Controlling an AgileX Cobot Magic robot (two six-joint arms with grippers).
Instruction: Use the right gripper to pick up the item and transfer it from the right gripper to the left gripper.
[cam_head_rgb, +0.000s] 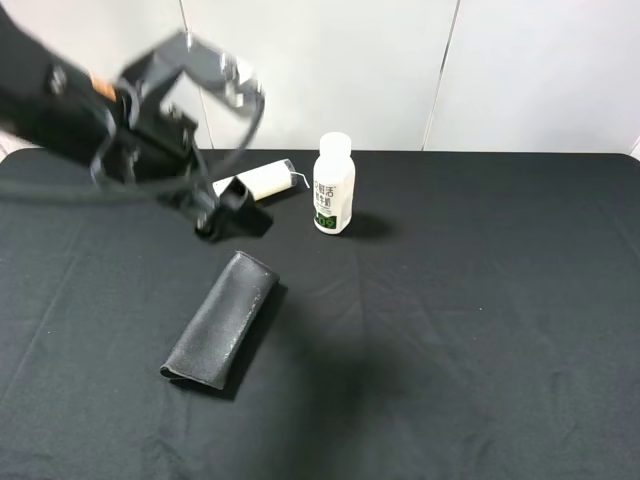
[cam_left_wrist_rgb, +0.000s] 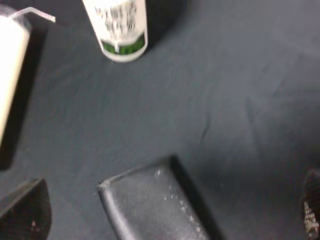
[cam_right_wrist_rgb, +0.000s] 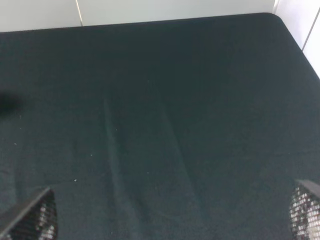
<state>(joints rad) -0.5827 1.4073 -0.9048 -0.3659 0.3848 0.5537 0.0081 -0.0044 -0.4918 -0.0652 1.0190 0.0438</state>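
On black cloth (cam_head_rgb: 480, 300), grained wedge-shaped case (cam_head_rgb: 220, 320)

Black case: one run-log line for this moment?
black case: flat on cloth, ungrasped | left gripper: open, raised beyond case | right gripper: open, over bare cloth | handover: finished

We see even, soft overhead light; the white bottle (cam_head_rgb: 333, 184) casts a short shadow rightward, the left arm (cam_head_rgb: 110, 110) is motion-blurred, and the left wrist view is soft, unfocused
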